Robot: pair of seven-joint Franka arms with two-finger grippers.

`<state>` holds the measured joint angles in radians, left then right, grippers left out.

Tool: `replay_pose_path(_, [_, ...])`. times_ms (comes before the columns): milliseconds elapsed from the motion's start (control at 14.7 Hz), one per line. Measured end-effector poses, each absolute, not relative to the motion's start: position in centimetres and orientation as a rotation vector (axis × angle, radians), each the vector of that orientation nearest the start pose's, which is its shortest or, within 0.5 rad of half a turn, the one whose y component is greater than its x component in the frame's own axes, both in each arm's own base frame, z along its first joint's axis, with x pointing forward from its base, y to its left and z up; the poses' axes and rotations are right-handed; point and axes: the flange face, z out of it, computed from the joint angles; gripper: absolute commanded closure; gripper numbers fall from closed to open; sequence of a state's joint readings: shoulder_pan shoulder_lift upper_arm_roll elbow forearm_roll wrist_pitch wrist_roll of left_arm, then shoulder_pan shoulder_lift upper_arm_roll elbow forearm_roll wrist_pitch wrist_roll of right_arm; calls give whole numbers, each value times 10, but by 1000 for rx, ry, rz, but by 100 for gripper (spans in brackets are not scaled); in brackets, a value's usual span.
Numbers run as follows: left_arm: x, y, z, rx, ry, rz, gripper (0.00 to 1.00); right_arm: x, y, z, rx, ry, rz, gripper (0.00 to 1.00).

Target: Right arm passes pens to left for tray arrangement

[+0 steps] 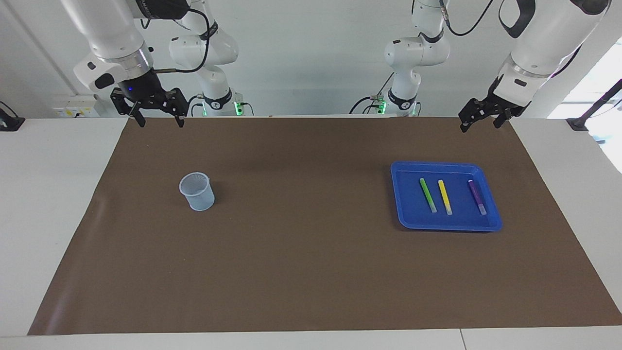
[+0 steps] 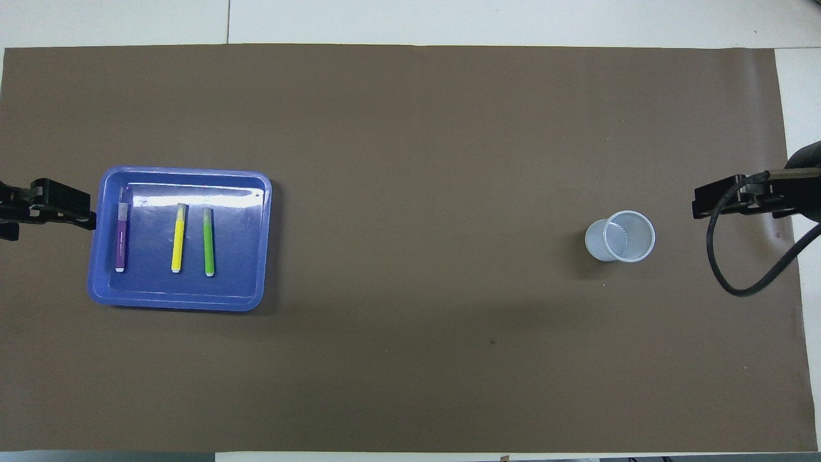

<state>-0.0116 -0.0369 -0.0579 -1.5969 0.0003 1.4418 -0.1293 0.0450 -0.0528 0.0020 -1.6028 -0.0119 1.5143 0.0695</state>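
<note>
The blue tray (image 1: pixel 444 166) lies on the brown mat toward the left arm's end; it also shows in the overhead view (image 2: pixel 186 172). In it lie the green pen (image 1: pixel 428 194) (image 2: pixel 208 241), the yellow pen (image 1: pixel 445 197) (image 2: pixel 179 239) and the purple pen (image 1: pixel 476 196) (image 2: pixel 121 237), side by side and apart. My left gripper (image 1: pixel 480 125) (image 2: pixel 38 212) hangs open and empty above the mat's edge at its own end, clear of the tray. My right gripper (image 1: pixel 161 121) (image 2: pixel 731 200), with the blue light, hangs open and empty above the mat's edge at its own end.
A pale translucent mesh cup (image 1: pixel 198 192) (image 2: pixel 621 236) stands upright on the mat toward the right arm's end and holds no pen. My two white arms with green-lit bases (image 1: pixel 218 104) (image 1: pixel 401 104) stand at the table's edge.
</note>
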Motion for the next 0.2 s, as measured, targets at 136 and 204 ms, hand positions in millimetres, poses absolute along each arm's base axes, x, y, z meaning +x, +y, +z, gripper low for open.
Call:
replay_pose_path(136, [527, -39, 620, -3134, -93, 194, 0, 532, 24, 633, -3155, 36, 55, 0])
replay_pose_path(204, [527, -40, 620, -3140, -92, 195, 0, 532, 24, 633, -3155, 36, 55, 0])
